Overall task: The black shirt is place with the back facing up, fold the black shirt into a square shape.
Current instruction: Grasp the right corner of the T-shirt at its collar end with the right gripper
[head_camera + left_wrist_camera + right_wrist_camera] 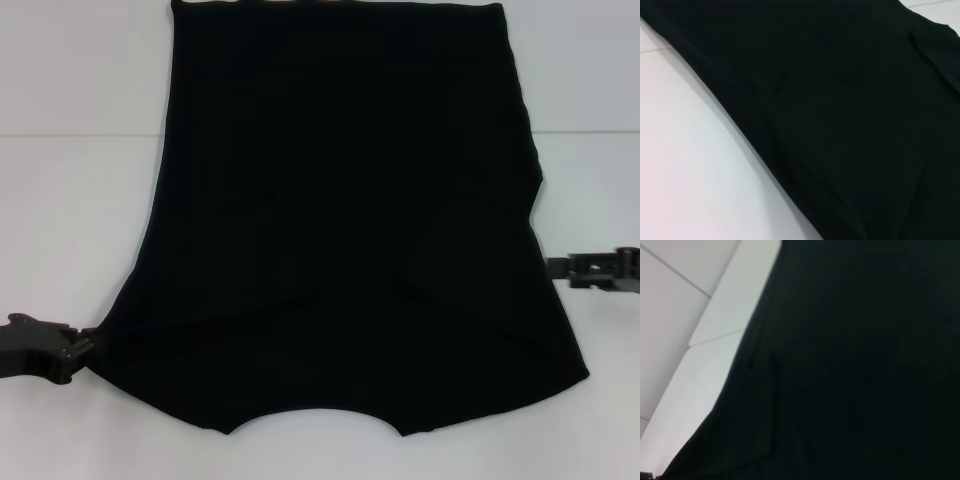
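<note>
The black shirt (340,230) lies flat on the white table (70,210) with its curved neckline toward me, and its sides look spread out. My left gripper (80,345) sits low at the shirt's near left corner, touching the cloth edge. My right gripper (556,267) is at the shirt's right edge, a little farther from me. The left wrist view shows black shirt fabric (850,110) with a soft crease, and the right wrist view is mostly filled by black shirt cloth (865,365).
Bare white table (600,150) shows on both sides of the shirt and in a narrow strip in front of the neckline. A faint seam line (80,135) crosses the tabletop. The shirt's far hem reaches the top of the head view.
</note>
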